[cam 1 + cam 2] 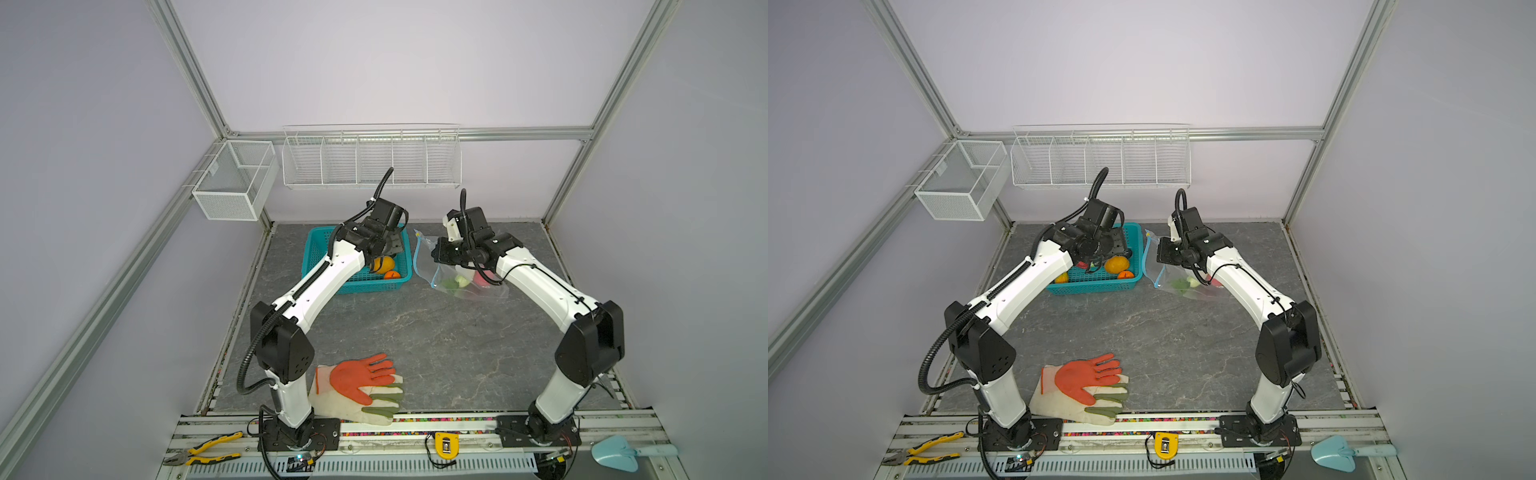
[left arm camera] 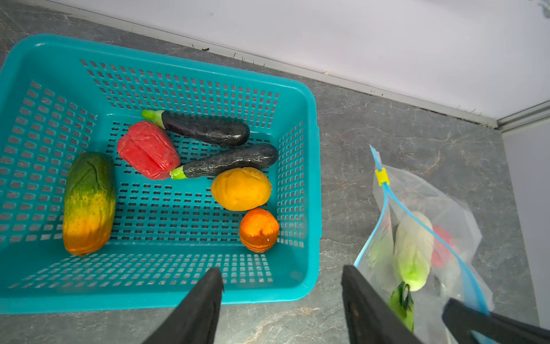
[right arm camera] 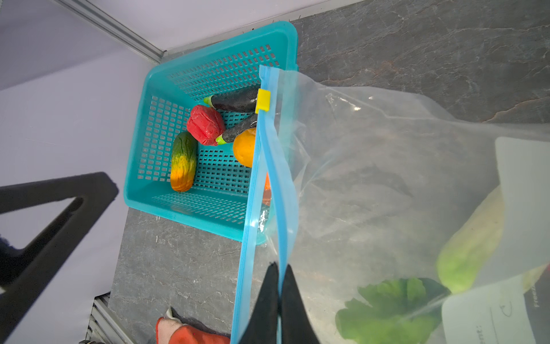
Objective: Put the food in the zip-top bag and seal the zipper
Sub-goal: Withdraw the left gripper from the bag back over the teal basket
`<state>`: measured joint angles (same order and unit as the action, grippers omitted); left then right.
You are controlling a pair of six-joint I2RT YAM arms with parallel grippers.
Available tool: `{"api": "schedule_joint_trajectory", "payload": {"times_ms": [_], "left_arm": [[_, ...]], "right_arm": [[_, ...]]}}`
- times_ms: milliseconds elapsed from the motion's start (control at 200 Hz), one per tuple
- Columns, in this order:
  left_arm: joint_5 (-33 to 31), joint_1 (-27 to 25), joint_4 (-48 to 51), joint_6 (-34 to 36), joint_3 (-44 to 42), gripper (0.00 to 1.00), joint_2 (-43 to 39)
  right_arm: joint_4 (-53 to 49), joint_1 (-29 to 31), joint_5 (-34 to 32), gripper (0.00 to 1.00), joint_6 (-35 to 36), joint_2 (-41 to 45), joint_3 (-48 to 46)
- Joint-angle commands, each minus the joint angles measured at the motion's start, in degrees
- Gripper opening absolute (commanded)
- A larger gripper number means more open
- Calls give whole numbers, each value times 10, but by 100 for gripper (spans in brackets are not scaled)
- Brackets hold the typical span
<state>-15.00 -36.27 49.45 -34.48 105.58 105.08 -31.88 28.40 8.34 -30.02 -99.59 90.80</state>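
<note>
In both top views the white left arm point(image 1: 332, 270) is reaching over the teal perforated plastic basket point(image 1: 374, 286). The white right arm point(image 1: 536, 278) is hanging over the large clear crinkly zip-top bag point(image 1: 486, 291), which is lying just beside the basket on its right. The left arm is plainly the nearer one to the basket.

In the left wrist view the left gripper point(image 2: 282, 286) is standing well open and gripping nothing, above the basket's corner nearest the bag. A round yellow-orange toy fruit point(image 2: 241, 189) and a small orange toy fruit point(image 2: 259, 230) are lying closest to it. Two dark toy aubergines point(image 2: 229, 160) are lying further in, their long axes running roughly along the line between the fingers. I judge those would call for a wrist turn, the round fruit none.

In the right wrist view the right gripper point(image 3: 279, 280) is pinching shut on the light blue zipper strip point(image 3: 276, 184), holding one lip apart from the other so the mouth is gaping towards the basket. The small yellow slider tab point(image 3: 263, 100) is sitting at the far end. A green leafy toy vegetable point(image 3: 387, 312) is already lying inside.
</note>
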Motion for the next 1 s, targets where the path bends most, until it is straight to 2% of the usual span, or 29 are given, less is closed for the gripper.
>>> {"api": "schedule_joint_trajectory", "payload": {"times_ms": [0, 275, 610, 785, 995], "left_arm": [[-13, 21, 36, 21, 15, 64, 28], [12, 64, 64, 12, 36, 67, 80], [62, 88, 60, 11, 60, 83, 144], [67, 93, 71, 7, 83, 92, 182], [86, 95, 72, 6, 100, 94, 214]], "right_arm": [[4, 4, -9, 6, 3, 15, -6], [7, 3, -7, 6, 3, 11, -10], [11, 2, -7, 7, 2, 3, -11], [12, 0, -6, 6, 1, -2, -11], [12, -2, -4, 6, 0, -9, -8]]}}
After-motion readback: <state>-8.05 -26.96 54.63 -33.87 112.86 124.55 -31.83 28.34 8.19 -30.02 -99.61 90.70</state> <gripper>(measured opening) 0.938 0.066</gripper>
